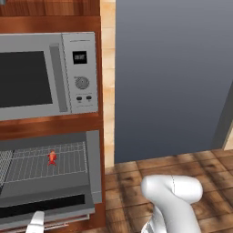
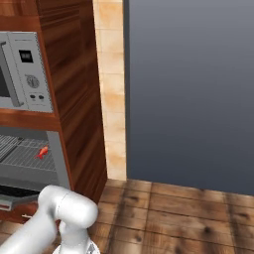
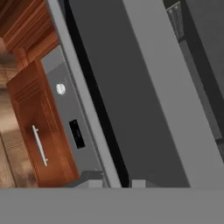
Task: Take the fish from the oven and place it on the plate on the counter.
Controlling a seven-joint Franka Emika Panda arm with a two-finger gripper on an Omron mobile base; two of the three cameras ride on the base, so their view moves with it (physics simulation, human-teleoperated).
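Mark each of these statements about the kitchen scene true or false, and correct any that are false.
1. The fish lies on the wire rack inside the oven. True.
2. The oven door is closed. False: it hangs open, exposing the rack.
3. The microwave sits above the oven. True.
4. The gripper holds the fish. False: the fish lies alone on the rack.
5. The floor is white tile. False: it is brown wood.

No readable text; microwave display (image 1: pixel 79 57) dark, characters too blurred to read
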